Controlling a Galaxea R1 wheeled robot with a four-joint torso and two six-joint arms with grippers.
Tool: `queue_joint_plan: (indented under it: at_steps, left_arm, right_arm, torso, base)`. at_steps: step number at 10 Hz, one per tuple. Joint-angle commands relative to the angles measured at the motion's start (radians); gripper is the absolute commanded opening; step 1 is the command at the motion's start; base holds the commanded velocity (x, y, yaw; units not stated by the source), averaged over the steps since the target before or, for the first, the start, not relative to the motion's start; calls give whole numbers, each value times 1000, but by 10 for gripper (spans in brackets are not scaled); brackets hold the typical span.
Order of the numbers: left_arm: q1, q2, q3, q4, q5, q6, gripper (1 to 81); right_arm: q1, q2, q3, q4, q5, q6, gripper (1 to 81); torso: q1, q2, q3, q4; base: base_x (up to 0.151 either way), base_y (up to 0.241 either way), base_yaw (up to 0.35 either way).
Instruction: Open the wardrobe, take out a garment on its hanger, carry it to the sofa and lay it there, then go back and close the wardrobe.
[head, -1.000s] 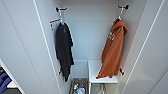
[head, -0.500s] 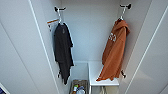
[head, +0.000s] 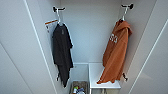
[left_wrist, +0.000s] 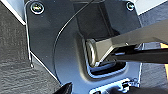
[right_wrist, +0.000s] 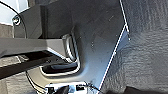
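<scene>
While the wardrobe (head: 90, 32) stands open, the orange garment (head: 116, 53) hangs inside; both grippers' fingers are open.

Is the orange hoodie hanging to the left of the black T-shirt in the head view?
No, the orange hoodie hangs right of the black T-shirt.

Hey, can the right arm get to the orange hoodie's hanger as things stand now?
Probably yes. The wardrobe stands open, and the orange hoodie hangs by its hanger from a hook on the right wall, with nothing in front of it. The black T-shirt hangs well apart, on the left.
</scene>
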Motion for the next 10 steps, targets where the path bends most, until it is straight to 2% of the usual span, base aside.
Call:
queue_joint_plan:
  at_steps: [1,5,10]
  left_arm:
    - [-18,4,3,7,48,9,811]
    - [-18,7,3,7,48,9,811]
    - [-20,12,5,6,48,9,811]
  right_arm:
    - [23,-1,1,-6,-50,-9,811]
    - [30,-1,-1,-7,-50,-9,811]
    - [34,-3,-4,-7,-50,-10,811]
  torso:
    - [0,0,0,0]
    - [0,0,0,0]
    - [1,0,0,0]
  base:
    - [77,0,0]
    - [77,0,0]
    - [77,-84,0]
